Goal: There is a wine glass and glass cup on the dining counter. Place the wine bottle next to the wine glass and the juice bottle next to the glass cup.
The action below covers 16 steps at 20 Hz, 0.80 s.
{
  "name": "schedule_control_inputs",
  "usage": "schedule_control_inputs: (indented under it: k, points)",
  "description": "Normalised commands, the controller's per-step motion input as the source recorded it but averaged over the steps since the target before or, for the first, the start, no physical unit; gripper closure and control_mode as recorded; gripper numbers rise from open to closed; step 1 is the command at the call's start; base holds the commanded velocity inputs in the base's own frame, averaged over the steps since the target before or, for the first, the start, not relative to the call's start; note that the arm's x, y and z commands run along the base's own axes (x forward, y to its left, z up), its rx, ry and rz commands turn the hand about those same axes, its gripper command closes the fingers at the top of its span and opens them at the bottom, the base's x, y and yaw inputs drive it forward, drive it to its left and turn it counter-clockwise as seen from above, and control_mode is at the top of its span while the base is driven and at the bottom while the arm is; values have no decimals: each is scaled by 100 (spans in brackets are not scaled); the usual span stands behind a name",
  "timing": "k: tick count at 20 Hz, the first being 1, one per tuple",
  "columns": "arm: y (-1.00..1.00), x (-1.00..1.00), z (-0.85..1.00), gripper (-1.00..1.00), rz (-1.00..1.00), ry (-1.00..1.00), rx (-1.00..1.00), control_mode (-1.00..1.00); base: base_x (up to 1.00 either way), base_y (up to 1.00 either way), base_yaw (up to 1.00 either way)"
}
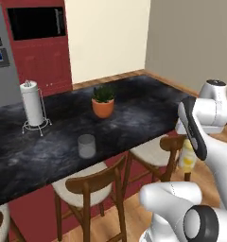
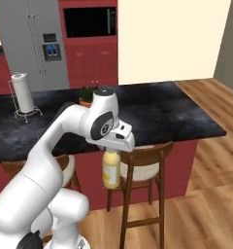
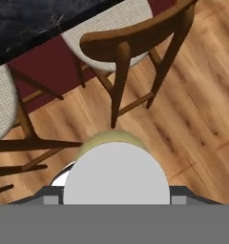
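**Carrying the juice bottle toward the dining counter**

Hanging upright under the gripper [image 2: 111, 151], the juice bottle [image 2: 111, 170] is being held by its cap end, yellow body dangling below the hand, off the floor and in front of a wooden stool [image 2: 142, 168]. Jaws are sitting closed around the bottle top; in the hand view the white cap is filling the space right under the camera, with the yellow shoulder peeking round it, so the bottle is lying dead in line with the hand, touching it.

Top grip is probably keeping the bottle vertical so it can be set down standing. Bottle is above the level of the dining counter [image 1: 134, 113] and out past its near edge, over the wood floor, so it looks high enough for reaching in.

Glass cup [image 1: 86, 146] is standing on the black top near the front edge, well apart from the bottle. A potted plant [image 1: 103, 101] and paper towel holder [image 1: 34, 105] are sitting farther back, out of the likely drop spot beside the cup.
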Motion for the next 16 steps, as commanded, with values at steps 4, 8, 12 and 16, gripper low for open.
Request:
schedule_control_inputs:
  k: [4, 8, 12, 16]
  points:
    - [0, 0, 0, 100, 0, 0, 0, 100, 25, -19, 56]
    - [0, 0, 0, 100, 0, 0, 0, 100, 29, -9, 66]
    - [0, 0, 0, 100, 0, 0, 0, 100, 30, -23, 48]
    - [0, 0, 0, 100, 0, 0, 0, 100, 31, -40, 27]
